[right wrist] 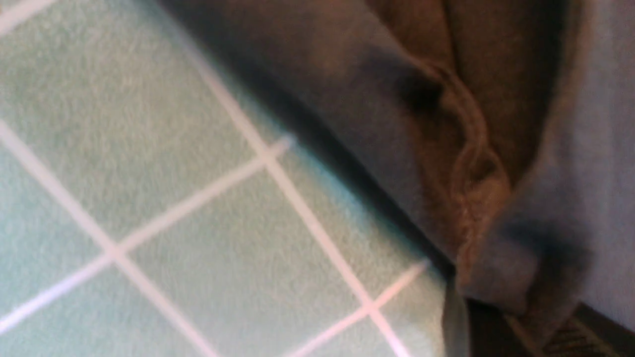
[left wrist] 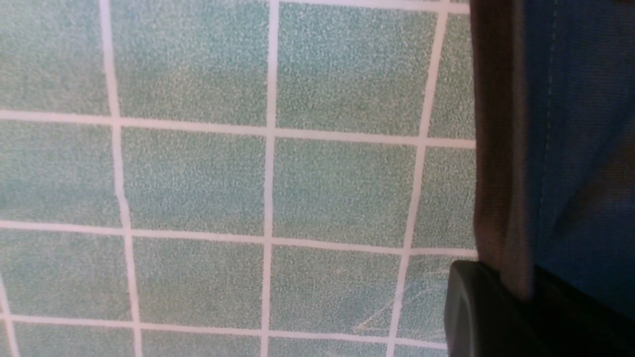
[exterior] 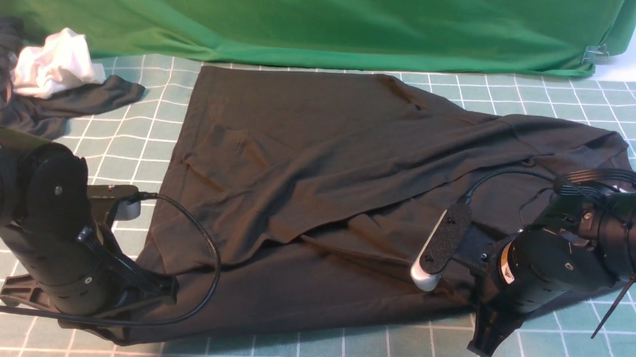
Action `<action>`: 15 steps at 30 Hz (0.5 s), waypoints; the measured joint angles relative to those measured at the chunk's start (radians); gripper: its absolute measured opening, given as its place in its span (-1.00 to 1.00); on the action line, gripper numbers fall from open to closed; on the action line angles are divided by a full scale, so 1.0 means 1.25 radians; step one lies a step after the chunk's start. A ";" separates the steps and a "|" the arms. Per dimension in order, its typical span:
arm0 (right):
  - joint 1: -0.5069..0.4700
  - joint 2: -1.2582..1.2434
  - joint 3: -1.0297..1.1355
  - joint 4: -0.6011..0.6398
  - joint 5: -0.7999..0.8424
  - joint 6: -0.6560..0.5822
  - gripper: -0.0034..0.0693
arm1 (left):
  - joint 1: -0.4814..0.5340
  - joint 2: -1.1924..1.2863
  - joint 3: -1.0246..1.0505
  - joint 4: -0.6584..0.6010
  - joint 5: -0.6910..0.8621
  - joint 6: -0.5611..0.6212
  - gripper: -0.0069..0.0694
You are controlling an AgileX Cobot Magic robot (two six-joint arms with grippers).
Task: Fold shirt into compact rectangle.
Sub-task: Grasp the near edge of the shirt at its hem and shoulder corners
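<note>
The black shirt (exterior: pixel 318 173) lies spread over the middle of the checked cloth, with one side folded across in loose diagonal creases. My left gripper (exterior: pixel 162 293) sits at the shirt's near left corner. In the left wrist view the shirt's hem (left wrist: pixel 506 188) runs into the left gripper (left wrist: pixel 526 307), which is shut on it. My right gripper (exterior: pixel 484 339) is low at the shirt's near right edge. In the right wrist view a bunched fold of the shirt (right wrist: pixel 476 213) goes between the closed jaws of the right gripper (right wrist: pixel 511 327). The logo is hidden.
A dark grey garment (exterior: pixel 55 105) with a crumpled white cloth (exterior: pixel 51 69) lies at the back left. A green backdrop cloth (exterior: pixel 304 20) hangs along the far edge, with a metal clip (exterior: pixel 597 51) at its right. The table has a teal checked cover (exterior: pixel 342 343).
</note>
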 joint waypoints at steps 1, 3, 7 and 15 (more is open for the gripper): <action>0.000 -0.001 0.000 0.001 0.000 0.000 -0.77 | 0.000 -0.001 0.000 0.000 0.001 0.000 -0.78; 0.000 -0.036 0.000 0.036 0.064 -0.002 -0.78 | 0.000 -0.022 -0.002 0.000 0.021 0.001 -0.78; 0.000 -0.085 0.008 0.090 0.124 -0.022 -0.79 | 0.000 -0.050 -0.001 -0.009 0.070 0.013 -0.78; 0.000 -0.197 0.151 0.199 0.141 -0.019 -0.79 | -0.001 -0.144 0.098 -0.059 0.085 0.015 -0.78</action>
